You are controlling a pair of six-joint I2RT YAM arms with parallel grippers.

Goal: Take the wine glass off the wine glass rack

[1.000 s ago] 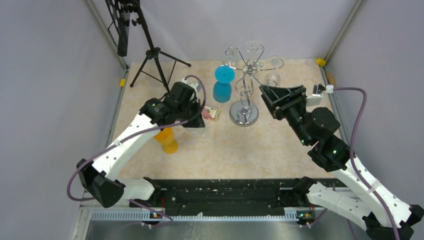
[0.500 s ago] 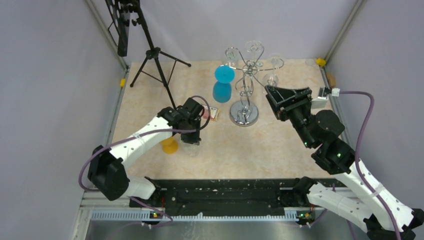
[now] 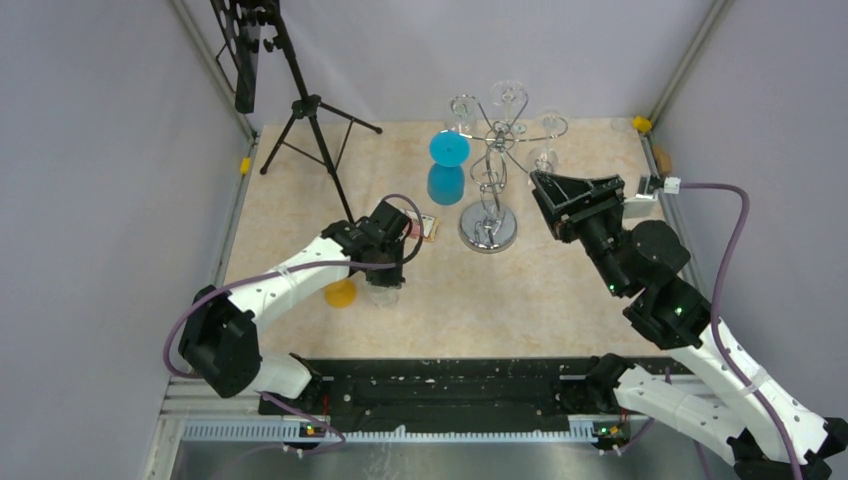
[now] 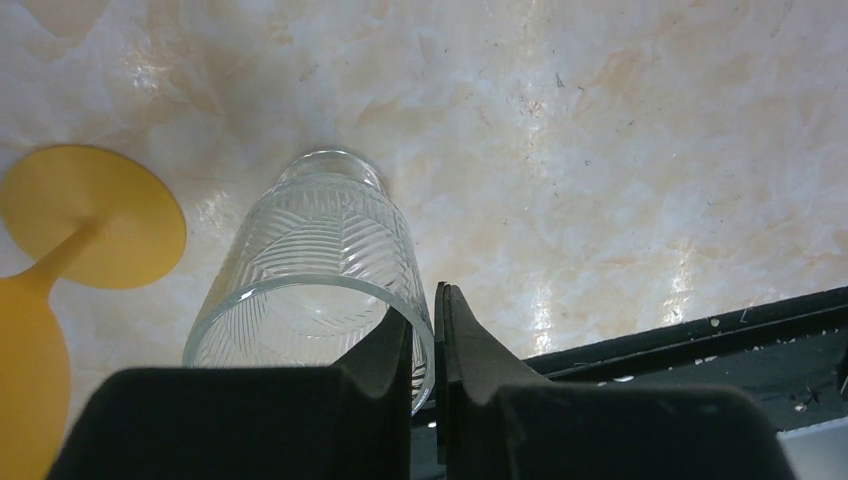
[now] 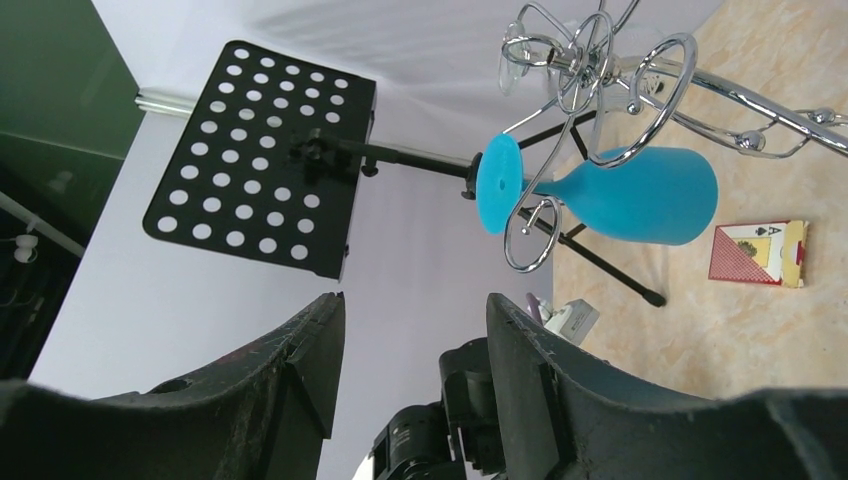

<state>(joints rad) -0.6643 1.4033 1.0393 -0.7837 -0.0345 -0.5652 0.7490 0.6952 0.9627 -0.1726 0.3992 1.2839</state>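
We are logging the shiny chrome wire wine glass rack (image 3: 488, 228) at upper centre of the overhead frame. The blue plastic wine glass (image 3: 443, 183) is hanging upside down from a scroll arm on the rack's left side, foot disc up in the wire loop and bowl down, so its long axis is running roughly vertical. The right gripper (image 5: 415, 300) is hovering just right of the rack with jaws wide and empty, pointing left at it, and the twisted post is standing between it and the glass. The left gripper (image 4: 425, 300) is pinching the rim of a clear ribbed glass cup (image 4: 320, 250), left of centre overhead. We are judging the right arm nearer and free, though it is needing a path around the post.
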